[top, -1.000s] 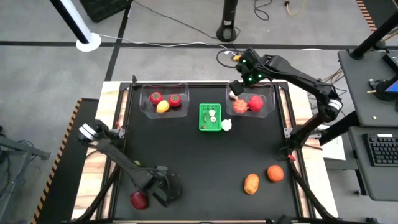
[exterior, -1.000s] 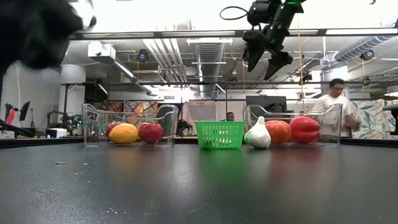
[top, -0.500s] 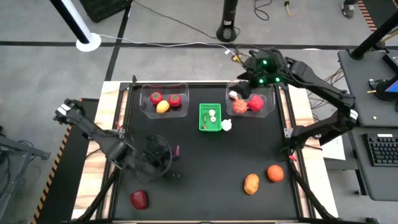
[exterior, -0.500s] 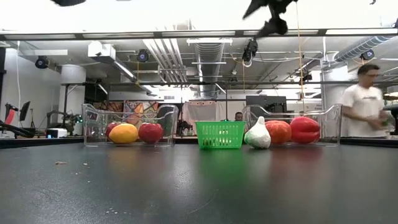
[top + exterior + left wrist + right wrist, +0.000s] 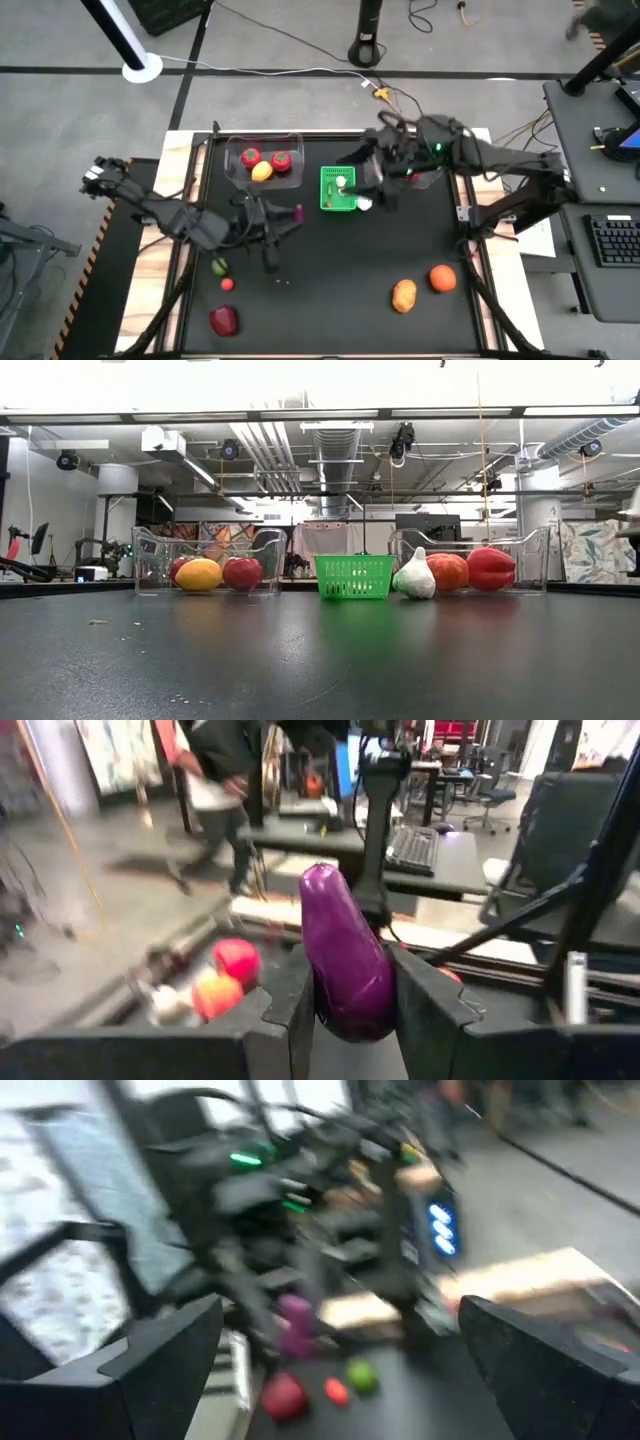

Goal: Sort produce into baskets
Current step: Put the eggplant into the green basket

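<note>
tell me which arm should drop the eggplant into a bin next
Left. The left gripper is shut on the purple eggplant and hangs above the table, near the left clear bin. The right gripper is open and empty, over by the green basket.

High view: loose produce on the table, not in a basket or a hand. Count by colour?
red pieces: 2
orange pieces: 2
green piece: 1
white piece: 1
Total: 6
</note>
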Robot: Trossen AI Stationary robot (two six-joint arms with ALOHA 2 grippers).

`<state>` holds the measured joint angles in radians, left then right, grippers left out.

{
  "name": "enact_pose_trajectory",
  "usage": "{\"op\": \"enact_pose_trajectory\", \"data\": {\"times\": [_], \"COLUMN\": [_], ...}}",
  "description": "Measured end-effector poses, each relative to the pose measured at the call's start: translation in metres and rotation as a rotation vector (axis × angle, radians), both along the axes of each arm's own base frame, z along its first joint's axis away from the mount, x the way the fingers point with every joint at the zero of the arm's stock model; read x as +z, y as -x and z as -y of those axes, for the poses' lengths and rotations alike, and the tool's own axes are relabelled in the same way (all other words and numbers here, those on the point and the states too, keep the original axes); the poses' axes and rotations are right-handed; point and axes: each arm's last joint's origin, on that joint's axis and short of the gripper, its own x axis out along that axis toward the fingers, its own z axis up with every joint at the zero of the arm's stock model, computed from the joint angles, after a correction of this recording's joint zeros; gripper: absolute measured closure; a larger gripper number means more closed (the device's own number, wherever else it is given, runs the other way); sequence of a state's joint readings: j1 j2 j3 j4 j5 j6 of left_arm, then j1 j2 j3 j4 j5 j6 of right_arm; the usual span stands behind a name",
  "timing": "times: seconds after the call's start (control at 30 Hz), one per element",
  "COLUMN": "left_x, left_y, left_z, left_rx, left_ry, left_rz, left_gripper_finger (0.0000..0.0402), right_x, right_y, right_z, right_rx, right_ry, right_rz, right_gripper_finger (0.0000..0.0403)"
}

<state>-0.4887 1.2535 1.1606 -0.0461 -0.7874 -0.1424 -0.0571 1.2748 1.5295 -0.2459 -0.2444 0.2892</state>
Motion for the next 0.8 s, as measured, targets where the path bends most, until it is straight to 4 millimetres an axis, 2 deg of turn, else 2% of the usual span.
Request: {"op": "enact_pose_trajectory", "data": {"times": [0.13, 0.27, 0.5, 0.8], "left_x": [0.007, 0.009, 0.011, 0.015], "left_y": [-0.005, -0.006, -0.006, -0.007], "left_z": [-0.004, -0.005, -0.006, -0.009], "left_rx": [0.010, 0.015, 0.019, 0.029], "left_ry": [-0.083, -0.120, -0.117, -0.110], "left_rz": [0.046, 0.049, 0.060, 0.092], "left_gripper_finger": [0.0310, 0.0310, 0.0310, 0.0310], "right_x": [-0.001, -0.011, -0.025, -0.032], "right_y": [-0.021, -0.039, -0.060, -0.069], "right_z": [-0.028, -0.041, -0.045, -0.042], "right_rx": [0.094, 0.106, 0.085, 0.045], "right_ry": [0.049, 0.071, 0.074, 0.079], "right_rz": [0.121, 0.136, 0.142, 0.128], "right_gripper_finger": [0.0007, 0.0007, 0.0007, 0.0008]}}
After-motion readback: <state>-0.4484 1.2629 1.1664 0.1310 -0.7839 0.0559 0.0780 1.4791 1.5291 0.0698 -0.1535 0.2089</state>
